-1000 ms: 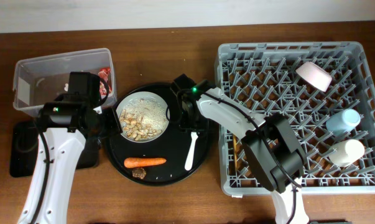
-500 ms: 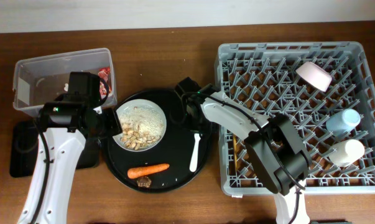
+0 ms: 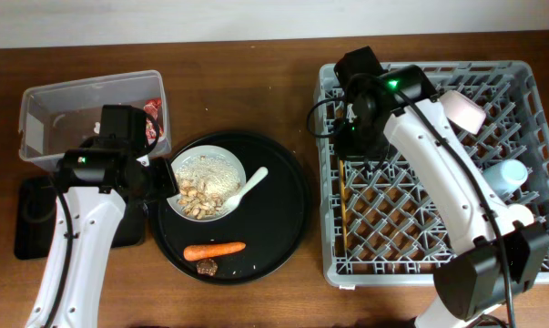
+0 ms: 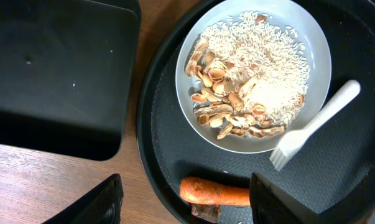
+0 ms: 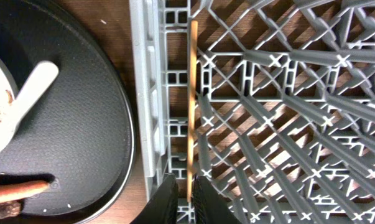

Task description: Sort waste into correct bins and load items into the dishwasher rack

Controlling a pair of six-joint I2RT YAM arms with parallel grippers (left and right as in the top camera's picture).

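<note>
White rice and beige scraps (image 4: 249, 81) fill the white plate (image 4: 311, 43) just right of your left gripper. The plate sits on the round black tray (image 3: 288, 210). A white fork (image 4: 314, 121) rests with its prongs at the plate's edge and its handle out over the round tray. An orange carrot (image 4: 215, 191) lies on the round tray near the plate, and a small brown lump (image 4: 203, 213) is just beside it.

Your left gripper (image 3: 160, 180) is at the plate's left side. Its fingers (image 4: 94, 202) are spread wide apart and hold nothing. The flat black tray (image 4: 56, 68) lies on the table just left of the round tray. The clear tub (image 3: 46, 100) stands farther back, with a red wrapper (image 3: 152, 117) inside at its right end.

Your right gripper (image 5: 186, 193) is over the left edge of the grey rack (image 5: 151, 93). Its fingers (image 5: 168, 199) are almost together, with only a thin gap. The wooden chopsticks (image 5: 192, 93) lie in the rack along its left wall, and one end reaches that gap. You cannot tell if the fingers touch it.

A pink bowl (image 3: 461, 109), a light blue cup (image 3: 509, 173) and a white cup (image 3: 522, 217) stand on the rack's right side.
</note>
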